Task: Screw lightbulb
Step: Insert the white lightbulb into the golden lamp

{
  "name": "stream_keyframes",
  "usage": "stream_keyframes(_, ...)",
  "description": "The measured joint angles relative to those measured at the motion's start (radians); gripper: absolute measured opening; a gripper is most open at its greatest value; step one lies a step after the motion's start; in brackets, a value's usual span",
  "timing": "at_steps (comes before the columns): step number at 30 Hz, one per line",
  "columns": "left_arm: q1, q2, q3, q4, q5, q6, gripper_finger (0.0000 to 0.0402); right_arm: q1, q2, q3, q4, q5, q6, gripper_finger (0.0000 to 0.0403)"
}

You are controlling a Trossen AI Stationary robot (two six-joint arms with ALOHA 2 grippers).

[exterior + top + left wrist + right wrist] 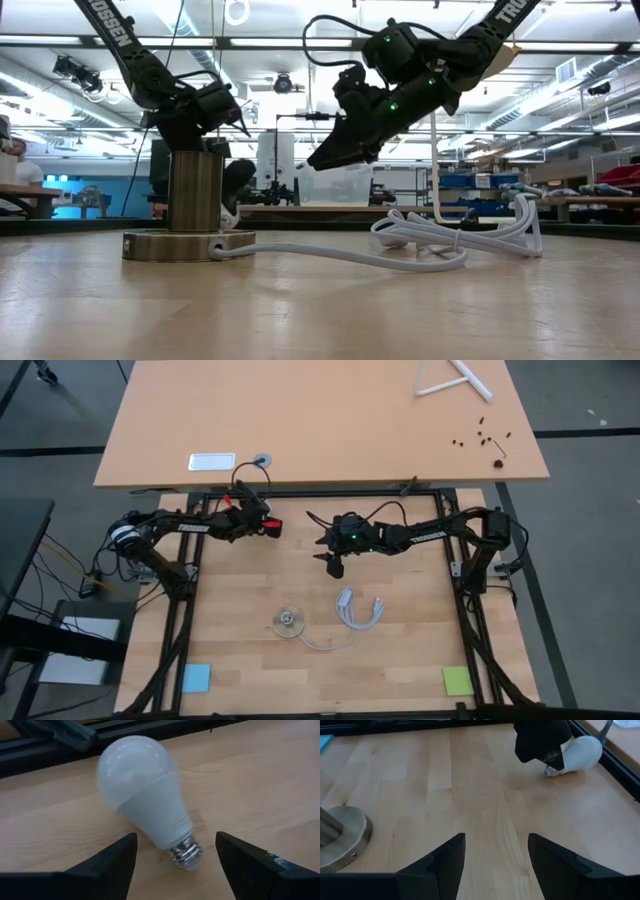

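Lightbulb (145,795), white, frosted and pear-shaped with a grey screw base, is lying on its side on the wooden table (400,660) at the far left, apart from both dark fingers of the left gripper (175,865), which are spread wide either side of its base, probably lining up a grasp. The high view is hiding the bulb under that arm. The right gripper (495,860) is hovering mid-table, fingers parted and empty, likely waiting, with the round silvery socket (287,622) near it.
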Motion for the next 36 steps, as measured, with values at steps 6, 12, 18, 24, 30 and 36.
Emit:
stream_keyframes(6,0.004,0.031,0.0,0.015,0.0,-0.032,0.0277,0.0,0.0,0.0,0.009,0.0,-0.001,0.0224)
stream_keyframes(12,0.005,0.115,0.0,0.09,0.008,-0.041,0.0277,0.002,0.0,0.0,0.008,0.0,-0.001,0.0222)
stream_keyframes(18,0.007,0.139,0.001,0.169,-0.014,-0.028,0.0277,0.002,0.0,0.0,0.008,0.0,-0.001,0.0217)
stream_keyframes(24,0.022,0.145,0.001,0.202,-0.015,-0.028,0.0277,0.002,0.0,0.0,0.008,0.0,-0.001,0.0215)
stream_keyframes(30,0.026,0.173,0.0,0.238,-0.02,-0.026,0.0276,0.003,0.0,0.0,0.023,0.0,-0.001,0.0216)
stream_keyframes(36,0.028,0.186,0.003,0.25,-0.033,-0.018,0.0257,0.009,-0.001,0.0,0.025,0.0,0.0,0.021)
